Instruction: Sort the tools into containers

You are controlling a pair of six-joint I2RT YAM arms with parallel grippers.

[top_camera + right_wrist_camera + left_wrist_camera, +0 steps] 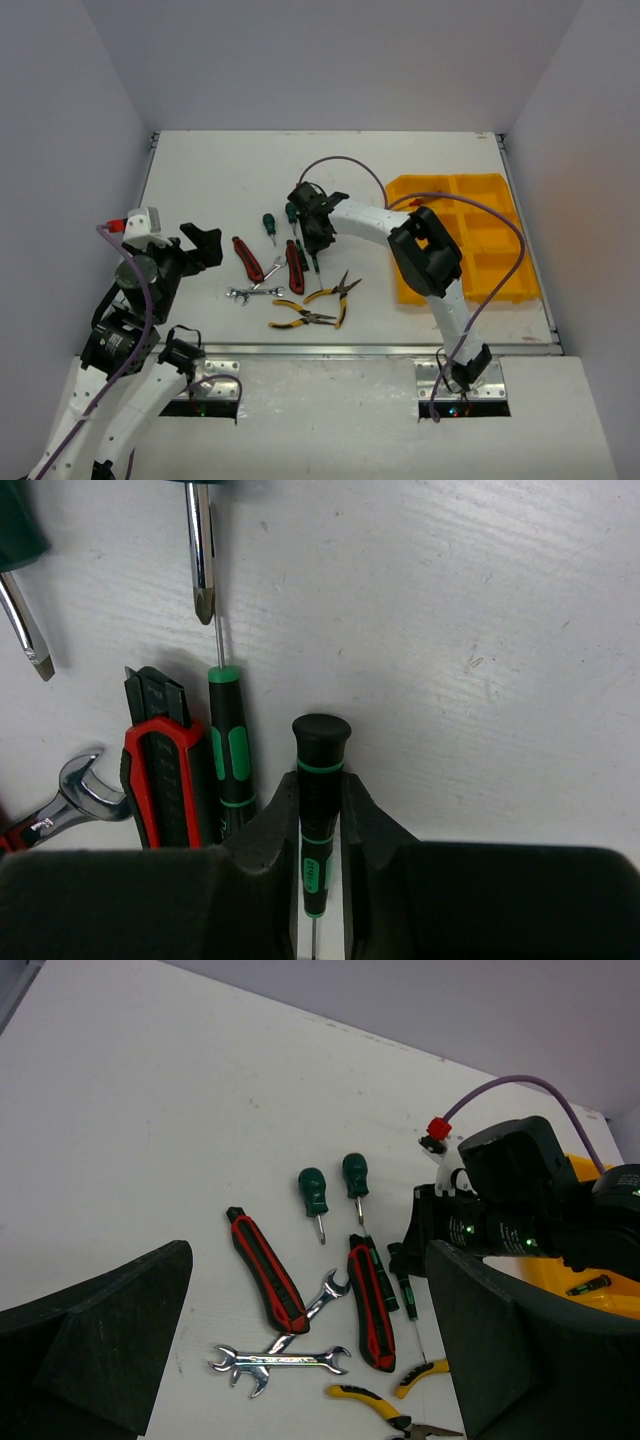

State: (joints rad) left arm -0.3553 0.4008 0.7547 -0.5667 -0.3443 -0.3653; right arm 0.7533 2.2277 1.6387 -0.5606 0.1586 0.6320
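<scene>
Right of my right gripper [320, 805] and its gripped precision screwdriver [321, 742], the table [480, 680] is bare: free passage. Left side obstructed: another green-banded screwdriver [230, 750] just beside my finger [265, 835] (red-handled cutter [165, 780] alongside it).

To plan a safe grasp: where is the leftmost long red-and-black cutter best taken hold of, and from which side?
Probably the middle of the long red-and-black cutter, from straight above, closing across its narrow width. It lies flat on the white table, so only its long sides are open. Its near end is crowded by the silver wrenches, so keep away from there.
</scene>
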